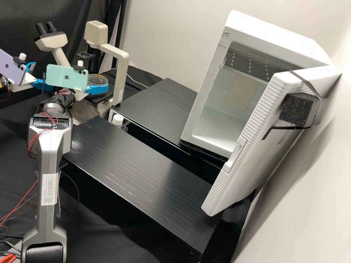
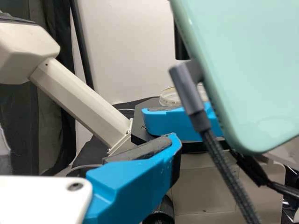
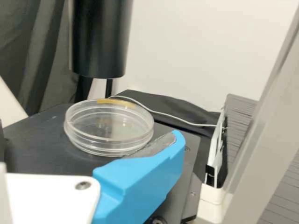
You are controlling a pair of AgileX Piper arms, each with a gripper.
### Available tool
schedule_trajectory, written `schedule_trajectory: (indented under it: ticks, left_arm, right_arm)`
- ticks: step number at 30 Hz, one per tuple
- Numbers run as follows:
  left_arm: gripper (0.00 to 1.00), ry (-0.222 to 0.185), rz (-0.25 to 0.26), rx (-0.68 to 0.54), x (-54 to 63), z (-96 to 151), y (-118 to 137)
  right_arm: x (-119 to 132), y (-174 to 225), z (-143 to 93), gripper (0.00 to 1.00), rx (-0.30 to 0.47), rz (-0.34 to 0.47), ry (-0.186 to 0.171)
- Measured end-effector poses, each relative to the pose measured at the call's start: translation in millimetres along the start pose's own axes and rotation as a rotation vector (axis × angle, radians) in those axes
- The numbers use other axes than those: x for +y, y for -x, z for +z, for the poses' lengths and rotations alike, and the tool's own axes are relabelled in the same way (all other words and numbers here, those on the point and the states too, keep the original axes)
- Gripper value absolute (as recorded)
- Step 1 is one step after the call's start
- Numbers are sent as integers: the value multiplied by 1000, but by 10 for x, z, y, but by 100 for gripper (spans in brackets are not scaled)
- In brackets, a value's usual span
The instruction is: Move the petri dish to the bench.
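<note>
The dish (image 3: pixel 110 128) rests inside the edges of the microscope platform (image 3: pixel 28 151), right gripper (image 3: pixel 89 135) open beside it, contact hard to judge; left gripper (image 1: pixel 41 74) open too. Centre, close gently, lift level.

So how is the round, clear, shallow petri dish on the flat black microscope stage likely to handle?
The petri dish is probably stiff and light, given its thin clear walls. Its smooth, curved side may slip in a grip. Being wide and low, it would likely slide on the stage rather than tip.
</note>
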Motion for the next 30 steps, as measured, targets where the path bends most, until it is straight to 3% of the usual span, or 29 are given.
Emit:
schedule_trajectory:
  ticks: [10, 23, 30]
  left_arm:
    - [100, 0, 0, 0, 0, 0, 0]
    - [100, 0, 0, 0, 0, 0, 0]
    - [100, 0, 0, 0, 0, 0, 0]
  right_arm:
    - [-18, -57, 0, 100, -68, -46, -29]
    - [-60, -192, -44, 100, -109, -70, -14]
    - [-67, -229, -75, 100, -123, -93, -31]
